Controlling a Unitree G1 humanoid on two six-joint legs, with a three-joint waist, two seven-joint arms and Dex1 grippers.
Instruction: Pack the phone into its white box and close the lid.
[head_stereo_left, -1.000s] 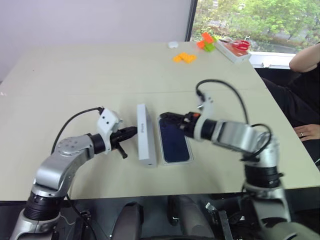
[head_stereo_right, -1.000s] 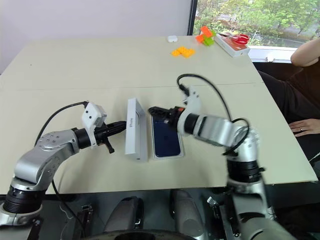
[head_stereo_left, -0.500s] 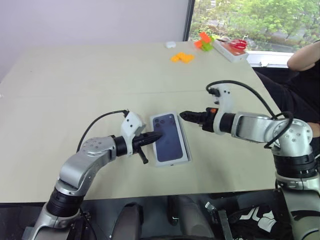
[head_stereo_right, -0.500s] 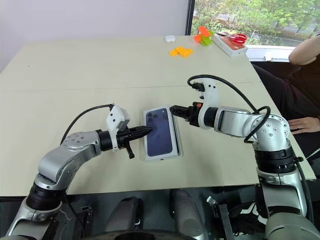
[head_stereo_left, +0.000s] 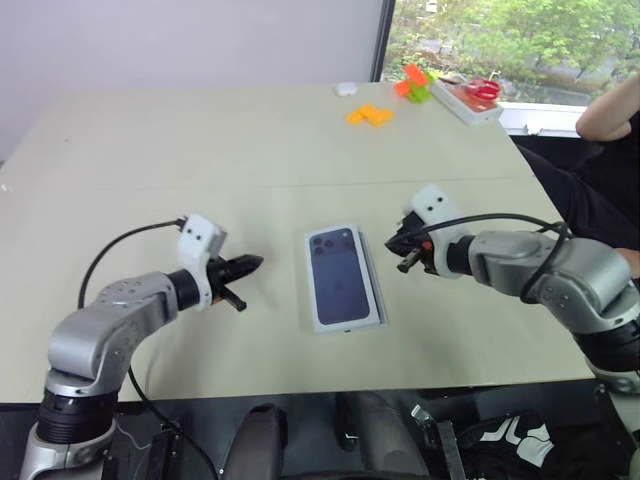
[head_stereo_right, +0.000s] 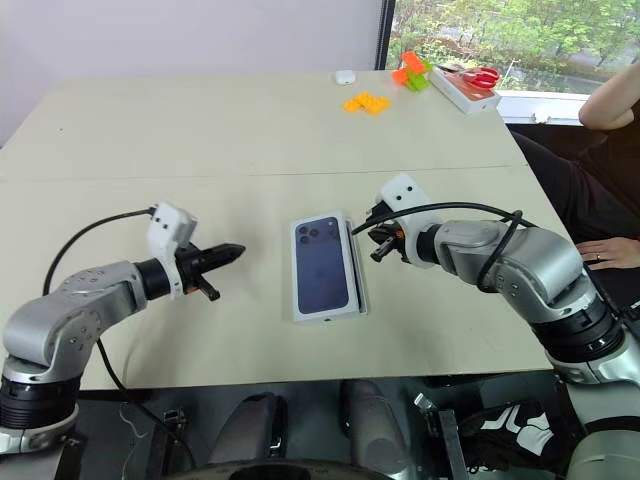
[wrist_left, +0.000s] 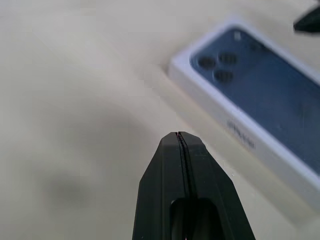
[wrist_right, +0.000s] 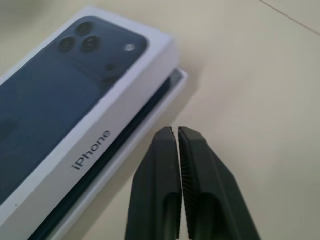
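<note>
Since the earlier frame the lid (head_stereo_left: 344, 276) has been laid picture-up over the white box (wrist_right: 172, 95) mid-bench (head_stereo_left: 200, 150), both hands, left (head_stereo_left: 254, 263) and right (head_stereo_left: 395, 245), are withdrawn with fingers together, yet it sits skewed, so pressing could jam it.
</note>
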